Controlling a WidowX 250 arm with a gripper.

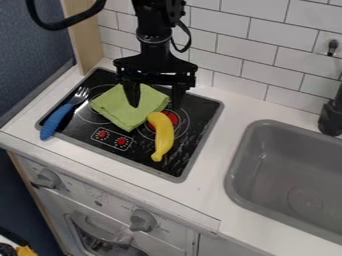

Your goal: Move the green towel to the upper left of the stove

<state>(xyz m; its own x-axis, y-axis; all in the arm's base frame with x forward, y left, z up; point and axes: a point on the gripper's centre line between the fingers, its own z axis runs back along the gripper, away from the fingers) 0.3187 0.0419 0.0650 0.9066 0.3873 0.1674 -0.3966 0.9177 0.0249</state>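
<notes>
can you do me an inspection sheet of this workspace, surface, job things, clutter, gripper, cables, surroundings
surface: black stove set in a white counter
job's things: green towel lies on the stove, toward its back
clutter: yellow banana partly over a red burner; blue-handled fork along the stove's left side
grippers: end effector open above the stove, one finger over the towel
cables: thick black cable loops at upper left; thinner one beside the arm
surroundings: gray sink and black faucet at right, white tiled wall behind
</notes>
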